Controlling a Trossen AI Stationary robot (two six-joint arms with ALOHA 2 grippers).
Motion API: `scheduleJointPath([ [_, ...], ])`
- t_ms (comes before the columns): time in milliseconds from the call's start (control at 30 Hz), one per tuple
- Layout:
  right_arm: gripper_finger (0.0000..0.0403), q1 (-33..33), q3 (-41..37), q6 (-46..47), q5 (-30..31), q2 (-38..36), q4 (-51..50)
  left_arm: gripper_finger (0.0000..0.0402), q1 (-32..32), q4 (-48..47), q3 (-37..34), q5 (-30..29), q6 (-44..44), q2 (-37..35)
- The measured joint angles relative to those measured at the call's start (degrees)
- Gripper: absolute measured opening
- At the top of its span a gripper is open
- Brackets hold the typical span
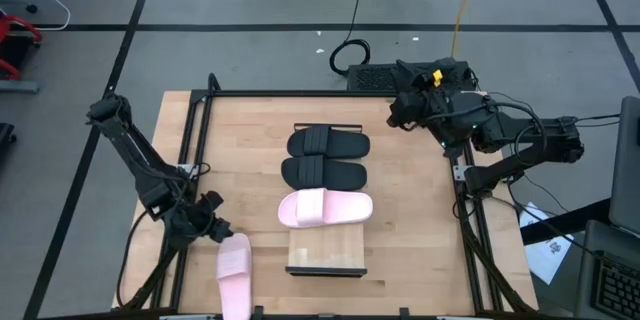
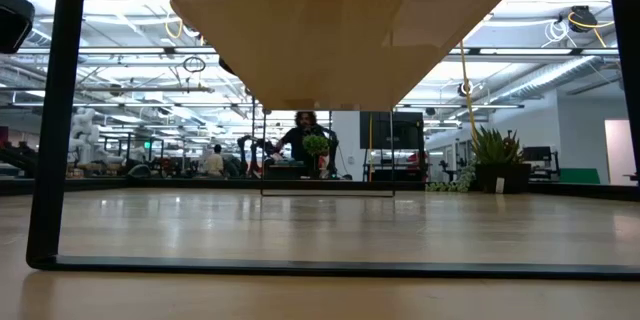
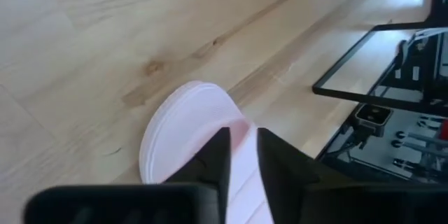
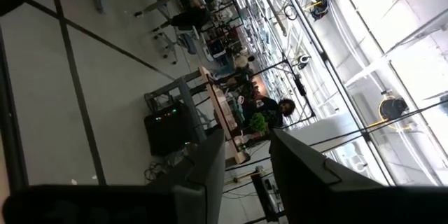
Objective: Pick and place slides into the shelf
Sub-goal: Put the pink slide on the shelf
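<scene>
Grey floor (image 1: 250, 0) crossed by dark tape lines (image 1: 300, 28), black and yellow cables (image 1: 352, 20) trailing at 12 o'clock of the wooden table (image 1: 410, 210). Beyond it, a big open lab hall: bright ceiling lights (image 2: 120, 30), workbenches, a potted plant (image 2: 492, 150) at 2 o'clock, a person (image 2: 303, 132) seated straight ahead at 12. Laptop (image 1: 612, 270) sits at 4 o'clock.

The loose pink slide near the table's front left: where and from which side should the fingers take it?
Loose pink slide lies flat, lengthwise toward the front edge. Come from above with the left gripper and pinch its wide strap or one thin side edge; the flat sole offers little else.
</scene>
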Motion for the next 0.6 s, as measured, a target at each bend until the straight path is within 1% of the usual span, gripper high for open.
scheduleJointPath([
  [100,0.0107,2.6,0.0,-0.1,0.0,0.0,0.0,0.0107,0.0,0.6,0.0,0.9,0.3,-0.9],
  [167,0.0107,5.4,0.0,-0.7,-0.1,0.0,0.0,0.0124,0.0,3.3,0.0,2.2,1.1,-1.4],
  [300,0.0107,11.3,0.0,-1.9,-0.2,1.1,1.8,0.0141,0.0,9.4,0.0,4.8,4.7,-2.4],
  [367,0.0107,13.8,0.0,-2.3,-0.2,2.1,4.8,0.0142,-0.1,10.1,0.0,5.1,5.3,-2.9],
  [467,0.0107,17.2,0.0,-5.6,-0.2,4.0,11.2,0.0137,-0.1,10.1,0.0,5.1,5.4,-4.1],
  [600,0.0107,21.6,0.1,-13.2,-0.2,7.8,24.5,0.0132,-0.1,10.7,0.0,2.6,6.4,-5.6],
])
